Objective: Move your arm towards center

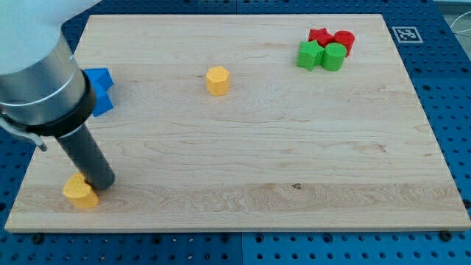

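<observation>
Tip (103, 182) against yellow block (80, 192) (bottom left)

This looks like a robotics lab bench set up for pushing trials. A pale wooden table (250, 147) lies flat on a blue perforated base plate (452, 110) with a regular grid of holes, the kind used for mounting equipment. A black-and-white fiducial marker (405, 34) sits just off the table's corner at the view's top right, as used for camera calibration. A grey robot arm (40, 81) enters from the view's left. Small plain coloured blocks lie scattered on the wood.
</observation>
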Robot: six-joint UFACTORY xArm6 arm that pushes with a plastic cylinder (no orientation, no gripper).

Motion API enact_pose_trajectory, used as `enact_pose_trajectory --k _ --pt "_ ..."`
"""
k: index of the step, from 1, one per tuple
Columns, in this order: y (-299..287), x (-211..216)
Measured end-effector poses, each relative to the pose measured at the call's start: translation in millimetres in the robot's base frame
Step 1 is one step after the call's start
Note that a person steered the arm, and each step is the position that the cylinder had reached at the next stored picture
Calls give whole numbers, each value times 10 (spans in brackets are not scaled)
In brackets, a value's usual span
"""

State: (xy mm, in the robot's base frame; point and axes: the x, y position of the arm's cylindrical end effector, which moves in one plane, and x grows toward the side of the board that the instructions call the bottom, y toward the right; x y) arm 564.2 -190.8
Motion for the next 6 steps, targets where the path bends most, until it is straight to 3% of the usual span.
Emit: enact_pose_trajectory --k 2,4,5,6 --pt "-242 201" --pt "-113 98" --pt "536 -268" --pt "1528 -376"
